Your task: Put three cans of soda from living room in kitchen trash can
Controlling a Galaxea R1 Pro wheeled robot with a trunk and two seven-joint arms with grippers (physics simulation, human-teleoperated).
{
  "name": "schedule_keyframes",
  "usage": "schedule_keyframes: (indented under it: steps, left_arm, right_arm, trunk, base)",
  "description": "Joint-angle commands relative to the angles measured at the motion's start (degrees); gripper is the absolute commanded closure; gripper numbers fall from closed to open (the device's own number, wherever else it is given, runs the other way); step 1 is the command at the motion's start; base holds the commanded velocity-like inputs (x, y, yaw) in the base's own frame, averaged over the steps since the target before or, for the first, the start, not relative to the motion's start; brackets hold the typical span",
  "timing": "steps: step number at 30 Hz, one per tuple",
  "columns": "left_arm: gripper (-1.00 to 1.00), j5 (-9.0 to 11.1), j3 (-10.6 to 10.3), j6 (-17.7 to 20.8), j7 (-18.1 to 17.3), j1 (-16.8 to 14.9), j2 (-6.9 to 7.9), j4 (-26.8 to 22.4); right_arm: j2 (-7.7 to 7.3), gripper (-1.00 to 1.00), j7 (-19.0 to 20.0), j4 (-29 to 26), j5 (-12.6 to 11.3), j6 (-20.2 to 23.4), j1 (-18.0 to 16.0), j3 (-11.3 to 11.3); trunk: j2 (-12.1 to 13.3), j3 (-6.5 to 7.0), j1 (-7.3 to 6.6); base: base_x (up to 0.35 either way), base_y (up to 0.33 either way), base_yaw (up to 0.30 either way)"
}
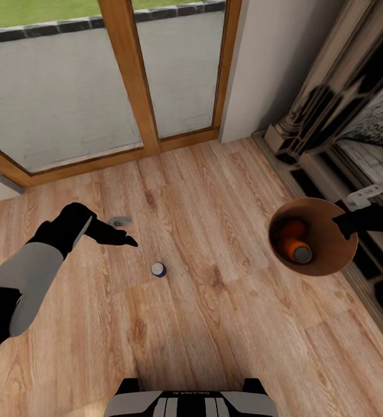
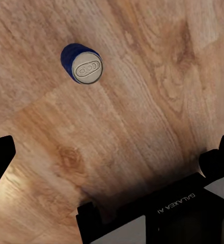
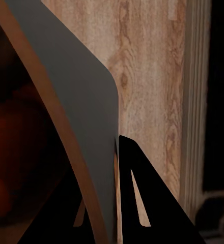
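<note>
Head view: wood floor fills most of the frame, with the wood-framed glass doors at upper left and the fireplace surround at upper right. The tash can sits centre right, carried off the floor, copper interior facing up; two orange cans lie inside it. The right gripper is pinched shut on the bin's rim; in the right wrist view the grey wall sits clamped between the fingers. The left gripper is at centre left, fingers apart and empty, above the floor. The dark blue can stands upright on the floor, just below and right of that gripper; in the left wrist view the blue can sits off toward the upper left, not between the fingertips.

Risks, judged:
- Left gripper is not centred over the can; a descent from here may clip it and tip or roll it.
- The rim grip is one-sided and thin; the bin could swing or slip and spill the orange cans.
</note>
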Motion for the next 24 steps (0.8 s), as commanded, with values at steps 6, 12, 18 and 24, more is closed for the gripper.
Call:
schedule_keyframes:
  steps: [6,12,18,24]
  left_arm:
    - [-1.00,-0.1,-0.1,-0.2,-0.4,0.0,0.32,-0.2]
    - [-1.00,-0.1,0.0,-0.2,1.4,-0.1,0.54,-0.4]
    - [-1.00,-0.1,0.1,-0.6,3.0,-0.1,1.80,-0.4]
    - [-1.00,-0.1,-0.1,-1.5,3.4,0.0,1.58,-0.3]
  right_arm:
    - [-0.03,1.00,0.3,0.0,-0.4,0.2,0.0,0.0]
    - [0.05,1.00,0.3,0.0,-0.4,0.2,0.6,0.1]
    - [-0.02,1.00,0.3,0.0,0.8,0.2,1.1,0.0]
    - [0.10,1.00,0.4,0.0,3.1,0.2,1.2,0.0]
  trunk:
    - [0.0,0.00,0.00]
    - [0.0,0.00,0.00]
    - [0.0,0.00,0.00]
    - [0.0,0.00,0.00]
  base:
    - [0.000,0.000,0.000]
    - [0.000,0.000,0.000]
    - [0.000,0.000,0.000]
    - [0.090,0.000,0.000]
